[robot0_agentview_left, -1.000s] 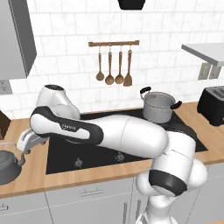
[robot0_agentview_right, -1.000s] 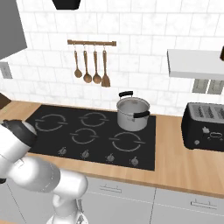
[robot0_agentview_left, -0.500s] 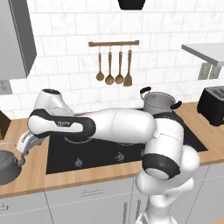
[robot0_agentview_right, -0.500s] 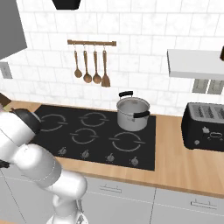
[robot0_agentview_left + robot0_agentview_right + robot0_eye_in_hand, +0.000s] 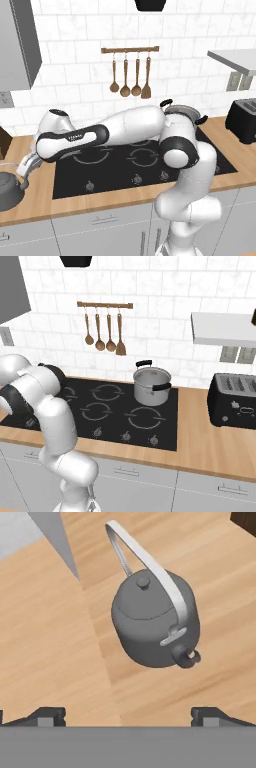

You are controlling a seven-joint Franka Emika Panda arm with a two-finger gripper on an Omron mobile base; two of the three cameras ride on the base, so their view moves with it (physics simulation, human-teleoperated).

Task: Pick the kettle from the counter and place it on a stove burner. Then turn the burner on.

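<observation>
The squat dark grey kettle [image 5: 150,622] stands upright on the light wood counter [image 5: 50,652], its thin arched handle [image 5: 150,567] over the lid and its spout turned toward the hand. In the left base view the kettle [image 5: 7,190] sits at the far left, beside the black cooktop [image 5: 115,175]. My gripper [image 5: 127,717] is open just above and short of the kettle, fingertips [image 5: 47,714] wide apart with nothing between them. In the left base view the gripper [image 5: 24,170] hangs right above the kettle. The large stove burner [image 5: 142,418] is bare.
A shiny silver open pot [image 5: 151,386] occupies the back right of the cooktop. A black toaster [image 5: 235,401] stands on the counter to the right. Knobs [image 5: 125,436] line the cooktop's front edge. Wooden utensils [image 5: 105,338] hang on the wall.
The arm has stretched further left over the cooktop, with its elbow swinging up and back. The hand has dipped slightly toward the kettle. Jaws stay open; the kettle has not moved.
</observation>
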